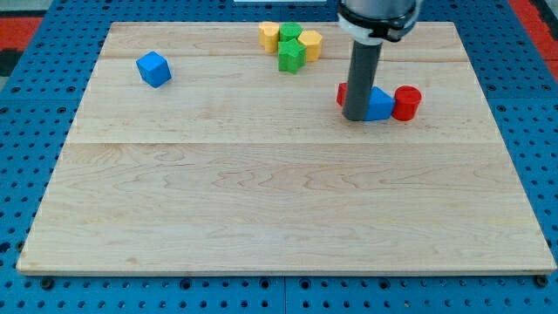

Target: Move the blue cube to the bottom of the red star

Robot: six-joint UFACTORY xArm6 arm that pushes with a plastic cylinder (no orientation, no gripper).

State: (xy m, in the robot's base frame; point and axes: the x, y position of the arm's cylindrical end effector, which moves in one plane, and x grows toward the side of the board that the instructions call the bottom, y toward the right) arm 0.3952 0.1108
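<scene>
The blue cube (pixel 153 69) sits alone near the view's top left of the wooden board (pixel 261 201). My tip (pixel 357 118) rests on the board at the view's upper right, far to the right of the blue cube. A red block (pixel 342 93), mostly hidden behind the rod, peeks out at the rod's left side; its shape cannot be made out. A blue wedge-like block (pixel 380 105) lies just right of the tip, touching or nearly touching the rod. A red cylinder (pixel 407 102) stands against that blue block's right side.
At the view's top centre is a cluster: a yellow block (pixel 269 35), a green block (pixel 290 33), another yellow block (pixel 310 44) and a green star-like block (pixel 291 56). Blue pegboard (pixel 26 131) surrounds the board.
</scene>
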